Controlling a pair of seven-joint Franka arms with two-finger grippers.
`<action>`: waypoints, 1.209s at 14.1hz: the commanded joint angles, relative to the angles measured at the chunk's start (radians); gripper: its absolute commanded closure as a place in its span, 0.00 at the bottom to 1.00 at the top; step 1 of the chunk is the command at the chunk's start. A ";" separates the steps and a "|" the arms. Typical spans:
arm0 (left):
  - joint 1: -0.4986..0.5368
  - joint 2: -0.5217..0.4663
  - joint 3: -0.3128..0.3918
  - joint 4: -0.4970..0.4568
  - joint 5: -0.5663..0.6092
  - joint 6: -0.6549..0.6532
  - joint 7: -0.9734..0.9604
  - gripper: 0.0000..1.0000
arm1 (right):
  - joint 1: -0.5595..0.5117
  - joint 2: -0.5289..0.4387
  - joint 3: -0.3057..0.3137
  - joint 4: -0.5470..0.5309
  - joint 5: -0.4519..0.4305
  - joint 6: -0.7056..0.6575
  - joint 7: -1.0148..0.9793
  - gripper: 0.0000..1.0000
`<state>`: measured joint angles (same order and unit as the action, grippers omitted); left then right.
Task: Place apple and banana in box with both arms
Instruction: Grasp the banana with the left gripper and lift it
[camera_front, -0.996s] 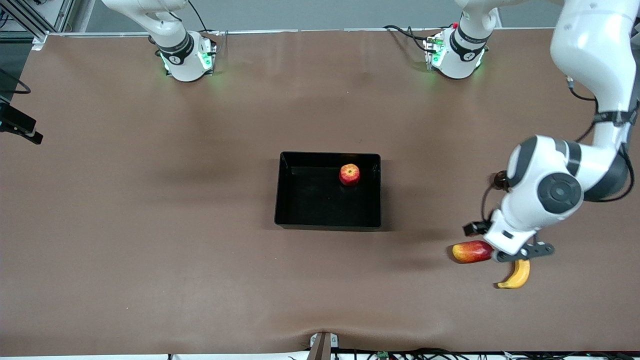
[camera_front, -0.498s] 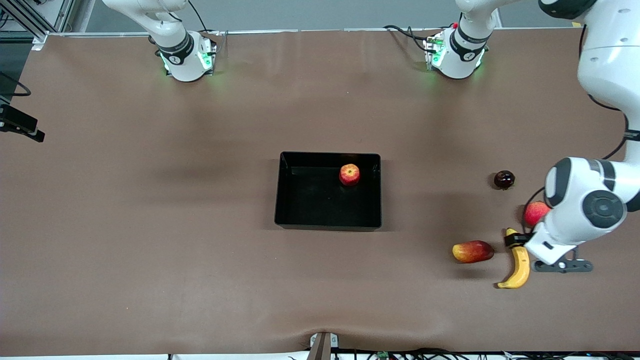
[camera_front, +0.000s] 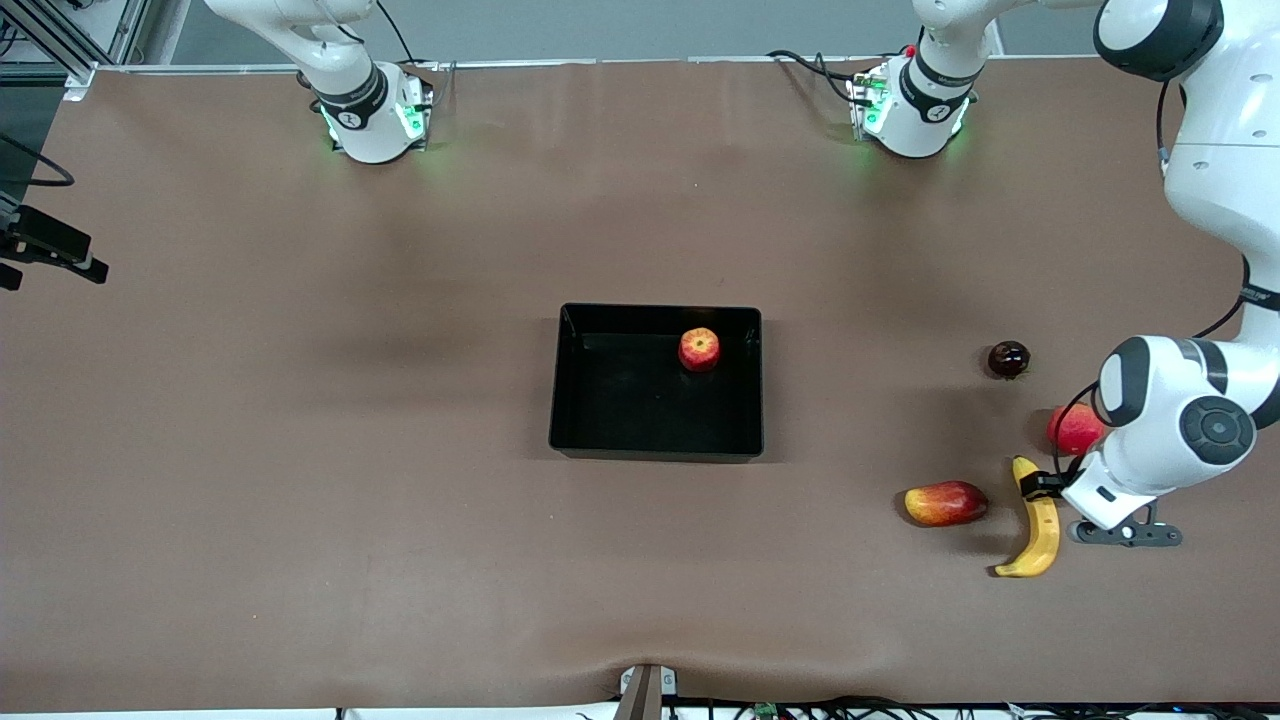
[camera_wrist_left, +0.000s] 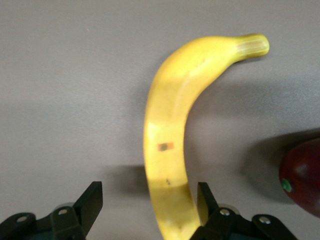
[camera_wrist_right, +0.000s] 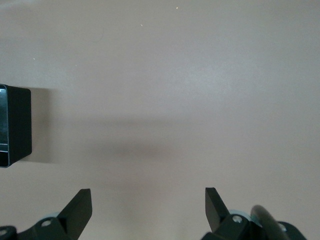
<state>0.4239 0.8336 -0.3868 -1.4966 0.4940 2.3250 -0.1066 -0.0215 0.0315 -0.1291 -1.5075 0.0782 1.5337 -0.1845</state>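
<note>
Straddling the banana (camera_wrist_left: 167, 150), the left gripper (camera_wrist_left: 150, 212) is down at the table (camera_front: 300, 450) near the left arm's end, its fingers (camera_wrist_left: 90, 200) still parted with a visible gap on one side while the other finger sits against the fruit's flank; nothing is clamped yet. In the front view the same gripper (camera_front: 1042, 487) covers the banana (camera_front: 1040, 535) close to its upper tip, and the rest of the yellow curve lies nearer the front camera. Just beside it, toward the middle of the table, lies an oval red-yellow fruit (camera_front: 944, 502). A plain red round fruit (camera_front: 1072, 428) sits farther from the camera, partly hidden by the left arm's wrist, and a dark round fruit (camera_front: 1008, 358) lies farther still.

The box (camera_front: 655, 446) stands at the table's middle, well apart from the banana, with the apple (camera_front: 698, 349) resting inside near its farther wall.

The right gripper (camera_wrist_right: 147, 210) waits, wide open and empty, over bare table, with a corner of the box (camera_wrist_right: 15, 125) in its wrist view.
</note>
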 joint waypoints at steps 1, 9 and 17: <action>0.003 0.015 -0.006 0.004 -0.012 0.022 -0.016 0.38 | -0.008 -0.005 0.006 0.052 0.011 -0.017 -0.003 0.00; 0.013 -0.177 -0.081 -0.010 -0.051 -0.149 -0.016 1.00 | -0.008 -0.007 0.008 0.056 -0.054 -0.044 -0.013 0.00; -0.104 -0.280 -0.429 -0.005 -0.049 -0.424 -0.526 1.00 | -0.014 -0.005 0.006 0.058 -0.054 -0.044 -0.012 0.00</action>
<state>0.3873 0.5494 -0.8016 -1.4931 0.4505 1.9104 -0.5012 -0.0217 0.0299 -0.1309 -1.4587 0.0386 1.5004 -0.1860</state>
